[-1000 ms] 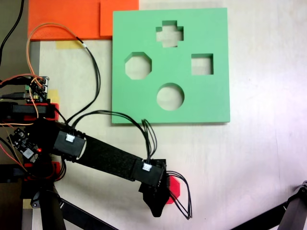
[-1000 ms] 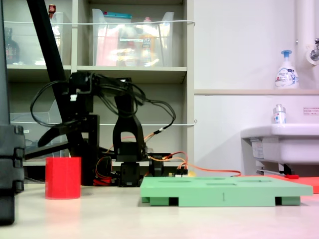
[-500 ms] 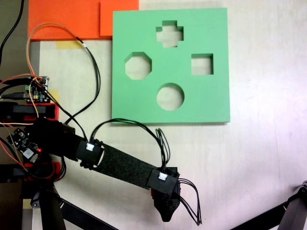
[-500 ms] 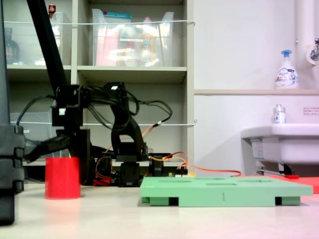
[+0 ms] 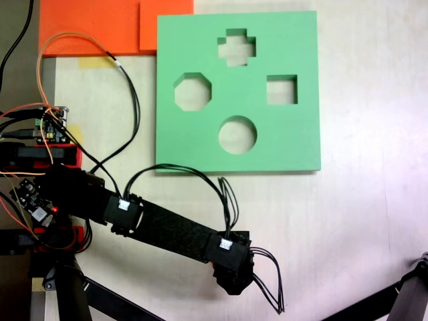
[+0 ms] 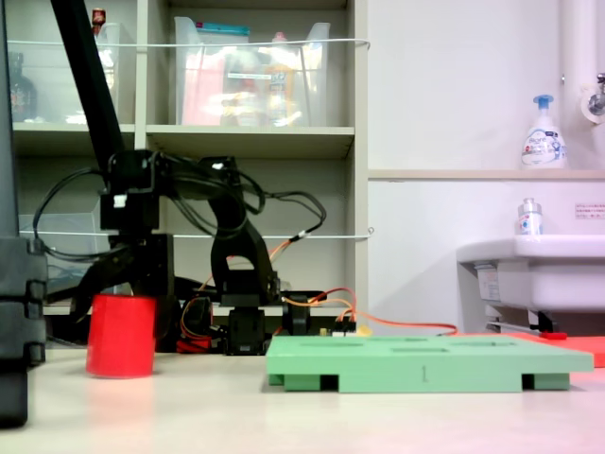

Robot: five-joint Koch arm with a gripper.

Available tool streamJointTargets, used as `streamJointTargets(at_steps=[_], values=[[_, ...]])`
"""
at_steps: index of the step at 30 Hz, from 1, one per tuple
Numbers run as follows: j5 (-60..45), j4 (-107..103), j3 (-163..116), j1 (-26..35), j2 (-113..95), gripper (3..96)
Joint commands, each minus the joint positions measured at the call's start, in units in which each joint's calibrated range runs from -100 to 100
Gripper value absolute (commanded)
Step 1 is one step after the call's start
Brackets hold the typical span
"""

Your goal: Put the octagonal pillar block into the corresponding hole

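Note:
In the second exterior view the red octagonal pillar block [image 6: 121, 339] stands on the table at the left, leaning slightly. My gripper [image 6: 121, 297] comes down over its top, a finger on each side, and looks shut on it. In the first exterior view the black arm and gripper [image 5: 233, 281] cover the block, so it is hidden there. The green foam board [image 5: 287, 134] lies farther up the table, its eight-sided hole [image 5: 192, 92] on the first exterior view's left and empty. From the side the board [image 6: 425, 364] lies flat, right of the block.
The board also has a cross cutout [image 5: 236, 47], a square cutout [image 5: 281, 89] and a round cutout [image 5: 237, 134]. Orange foam sheets [image 5: 100, 27] lie at the top left. Electronics and wires [image 5: 52, 124] sit by the arm's base. A tripod leg [image 5: 401, 297] enters at the bottom right.
The arm reached outward and lowered over the red block, covering it from above. The open finger swung down against the block, which now leans slightly.

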Motion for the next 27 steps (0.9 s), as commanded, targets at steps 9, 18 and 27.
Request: streamJointTargets(at_steps=[9, 18, 27], values=[[3.27, -0.69, -0.34, 0.49, -4.95, 38.5], [5.08, -0.69, -3.73, 4.25, -20.04, 38.4], [17.88, -0.69, -9.21, 14.85, -42.38, 38.5]])
